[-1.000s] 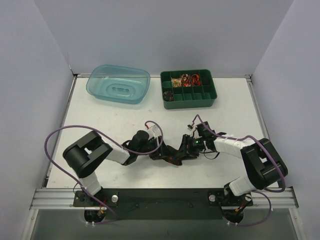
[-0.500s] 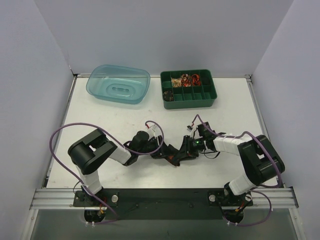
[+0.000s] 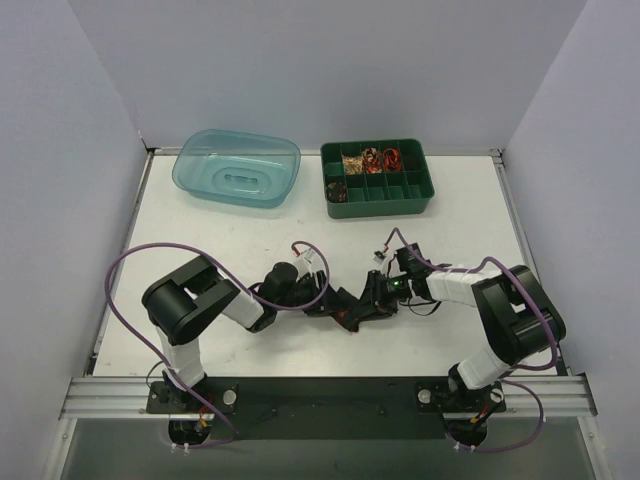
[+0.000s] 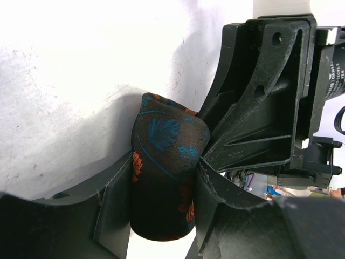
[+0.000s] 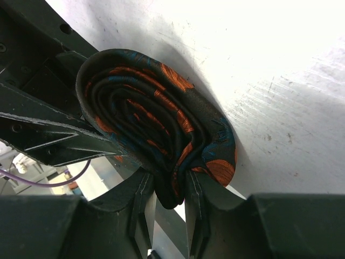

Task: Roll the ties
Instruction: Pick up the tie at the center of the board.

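Observation:
One tie point(image 3: 346, 306), black with orange and teal flowers, is wound into a roll at the table's middle, between both grippers. In the left wrist view the roll point(image 4: 167, 162) fills the gap of my left gripper point(image 4: 161, 216), whose fingers press its two sides. The right gripper's black body point(image 4: 264, 97) is right against the roll. The right wrist view shows the roll point(image 5: 156, 113) end-on, as a spiral of layers. My right gripper point(image 5: 171, 189) is shut on a fold of its outer layers. From above, the left gripper point(image 3: 325, 300) and right gripper point(image 3: 366, 298) face each other.
A teal plastic tub point(image 3: 237, 168) stands at the back left. A green compartment tray point(image 3: 377, 200) at the back middle holds rolled fabric in its back cells. Purple cables point(image 3: 125, 275) loop over both arms.
The left arm's elbow has shifted right toward the centre and its jaws have narrowed onto the roll. The right jaws tightened on the fold. The tie bundle looks more compact.

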{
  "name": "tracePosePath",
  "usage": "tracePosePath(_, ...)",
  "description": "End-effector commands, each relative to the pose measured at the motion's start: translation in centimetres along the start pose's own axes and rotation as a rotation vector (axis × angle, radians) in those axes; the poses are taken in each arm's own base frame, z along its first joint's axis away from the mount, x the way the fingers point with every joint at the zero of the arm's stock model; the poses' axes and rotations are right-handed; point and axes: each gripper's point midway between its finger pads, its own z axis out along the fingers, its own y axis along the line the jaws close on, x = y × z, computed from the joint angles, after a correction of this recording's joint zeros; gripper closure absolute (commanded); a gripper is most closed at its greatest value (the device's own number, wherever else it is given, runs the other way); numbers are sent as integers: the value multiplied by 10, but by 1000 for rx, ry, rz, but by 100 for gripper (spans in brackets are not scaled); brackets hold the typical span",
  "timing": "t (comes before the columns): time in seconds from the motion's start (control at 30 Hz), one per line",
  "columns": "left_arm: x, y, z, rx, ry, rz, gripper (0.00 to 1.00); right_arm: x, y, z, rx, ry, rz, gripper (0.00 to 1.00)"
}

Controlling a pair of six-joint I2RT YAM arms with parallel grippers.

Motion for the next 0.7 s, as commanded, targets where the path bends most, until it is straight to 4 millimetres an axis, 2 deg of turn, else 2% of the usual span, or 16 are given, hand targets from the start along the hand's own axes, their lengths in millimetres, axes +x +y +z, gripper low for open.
tracePosePath(0.0,18,-31,6,142,77,63,93,-41,14,12,-37,-127,-126,88)
tracePosePath(0.03,19,-32,6,143,78,63,100,-42,14,12,-38,-130,-126,88)
tracePosePath(0.2,12,-32,2,131,55,65,100,-47,21,8,-47,-139,-142,87)
tracePosePath(0.3,2,-32,-4,107,29,80,100,-53,26,-1,-30,-165,-158,82)
tracePosePath(0.33,-6,-38,-7,113,11,96,100,-55,27,-4,-26,-172,-174,80)
tracePosePath(0.37,-11,-40,-7,104,-2,108,100,-58,32,-8,-27,-187,-190,76)
tracePosePath(0.4,-10,-34,-8,66,12,123,100,-59,32,-10,-14,-193,-190,66)
tracePosePath(0.47,-19,-42,-9,57,-8,154,100,-63,35,-15,-8,-210,-213,58)
tracePosePath(0.5,-18,-38,-10,32,3,162,100,-64,34,-17,7,-214,-211,51)
tracePosePath(0.67,-29,-39,-16,16,-20,166,100,-71,36,-30,26,-250,-237,34)
